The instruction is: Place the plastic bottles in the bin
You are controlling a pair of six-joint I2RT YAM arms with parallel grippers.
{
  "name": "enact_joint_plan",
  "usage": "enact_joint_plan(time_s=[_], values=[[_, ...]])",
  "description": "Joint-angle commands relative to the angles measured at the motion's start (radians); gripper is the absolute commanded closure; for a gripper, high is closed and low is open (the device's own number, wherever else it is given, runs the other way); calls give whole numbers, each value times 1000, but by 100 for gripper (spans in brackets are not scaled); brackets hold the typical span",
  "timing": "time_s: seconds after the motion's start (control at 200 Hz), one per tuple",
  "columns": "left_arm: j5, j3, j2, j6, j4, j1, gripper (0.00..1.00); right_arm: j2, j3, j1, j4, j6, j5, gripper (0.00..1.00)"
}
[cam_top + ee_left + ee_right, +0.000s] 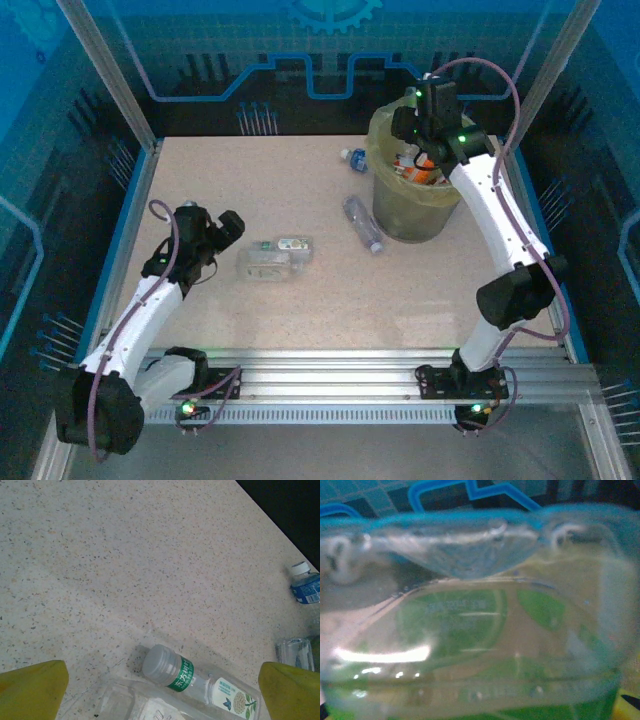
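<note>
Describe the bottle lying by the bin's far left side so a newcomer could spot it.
Find the bin at the far right of the table. By its left rim, toward the back, lies a bottle. Its blue label and white cap set it apart from the clear bottle lying nearer the front.

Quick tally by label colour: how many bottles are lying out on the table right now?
Green-and-white-label bottle: 1
Blue-label bottle: 1
Mostly clear bottles: 2
Total on the table: 4
</note>
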Motion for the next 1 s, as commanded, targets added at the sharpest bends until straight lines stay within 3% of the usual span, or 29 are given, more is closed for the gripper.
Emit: enact_joint_plan(time_s=[0.0, 0.34, 0.49, 0.58, 0.77, 0.89, 0.995], values=[[7, 6, 3, 23, 13, 13, 1, 41, 39, -21, 9, 54, 20, 79], [1, -1, -27, 23, 5, 13, 1, 123, 57, -24, -23, 80, -22, 75], [-8, 2, -37, 29, 0, 13, 1, 145, 55, -24, -29, 100, -47, 68], [-10, 1, -40, 29, -6, 13, 1, 147, 49, -23, -34, 110, -74, 56], [-14, 1, -54, 28, -18, 13, 1, 112, 3, -21, -41, 115, -81, 17], [-15, 5, -61, 28, -24, 13, 1, 78, -14, -20, -45, 84, -81, 4], [-14, 5, -64, 26, -26, 13, 1, 48, -14, -16, -52, 41, -84, 1]])
